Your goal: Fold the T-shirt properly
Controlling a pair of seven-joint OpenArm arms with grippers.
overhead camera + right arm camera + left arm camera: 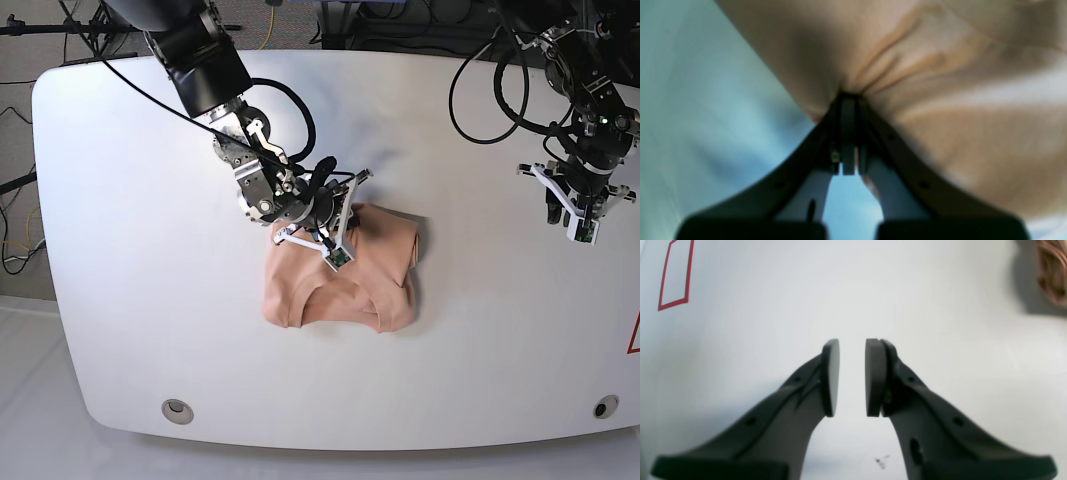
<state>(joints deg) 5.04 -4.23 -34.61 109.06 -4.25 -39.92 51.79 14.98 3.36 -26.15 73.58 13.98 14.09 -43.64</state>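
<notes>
Base view: high overhead, facing down on the whole table [120, 330], both arms in frame.
Left wrist view: behind the left gripper [852, 376], looking past its jaws at bare table, shirt at top right corner.
Right wrist view: close behind the right gripper [849, 100], blurred, shirt [940, 83] filling the top and right of the frame; shirt shared with base.

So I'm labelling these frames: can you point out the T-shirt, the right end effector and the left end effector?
T-shirt [345, 295]: base view, on the flat front fabric.
Right end effector [849, 100]: right wrist view, at the tips pinching the fabric.
Left end effector [852, 376]: left wrist view, in the gap midway between the pads.
</notes>
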